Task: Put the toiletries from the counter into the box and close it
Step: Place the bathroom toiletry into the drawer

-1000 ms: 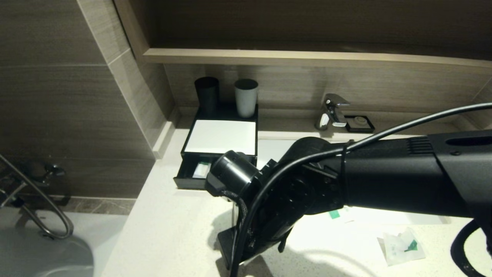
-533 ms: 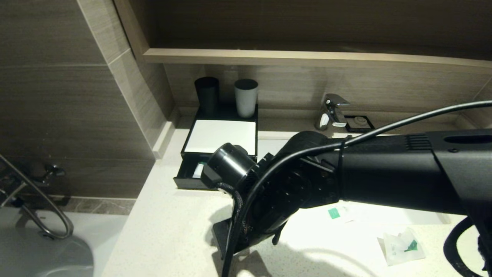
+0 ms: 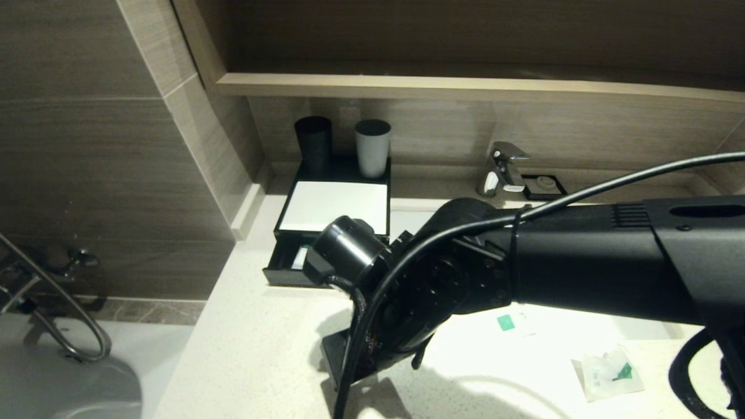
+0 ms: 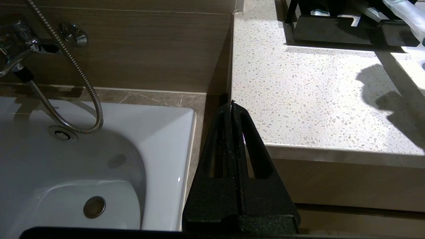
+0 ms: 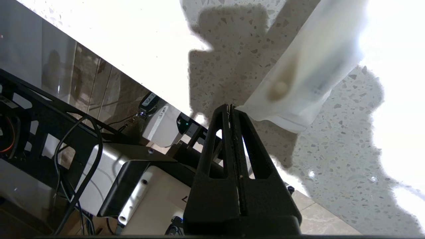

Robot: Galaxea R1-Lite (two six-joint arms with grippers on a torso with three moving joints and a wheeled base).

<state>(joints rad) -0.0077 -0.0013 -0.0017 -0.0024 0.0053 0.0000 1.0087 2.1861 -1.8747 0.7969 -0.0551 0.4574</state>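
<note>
The black box [image 3: 333,205] with a white top stands at the back of the counter. Its drawer [image 3: 289,263] is pulled open and holds a white item. My right gripper [image 3: 336,365] is low over the counter's front, in front of the drawer. It is shut on the corner of a translucent white packet [image 5: 307,69], which hangs from the fingertips [image 5: 231,107]. The arm hides the packet in the head view. The left wrist view shows the packet [image 4: 406,15] beside the drawer [image 4: 332,28]. Two more packets with green marks [image 3: 608,373] [image 3: 512,322] lie on the counter to the right.
A black cup [image 3: 314,142] and a grey cup [image 3: 372,146] stand on the back of the box. A tap [image 3: 503,169] is at the back right. My left gripper [image 4: 231,103] is parked, shut and empty, off the counter's left edge, above the bathtub [image 4: 99,156].
My right arm has moved a little to the left and towards the box, carrying the packet. The left arm has not moved.
</note>
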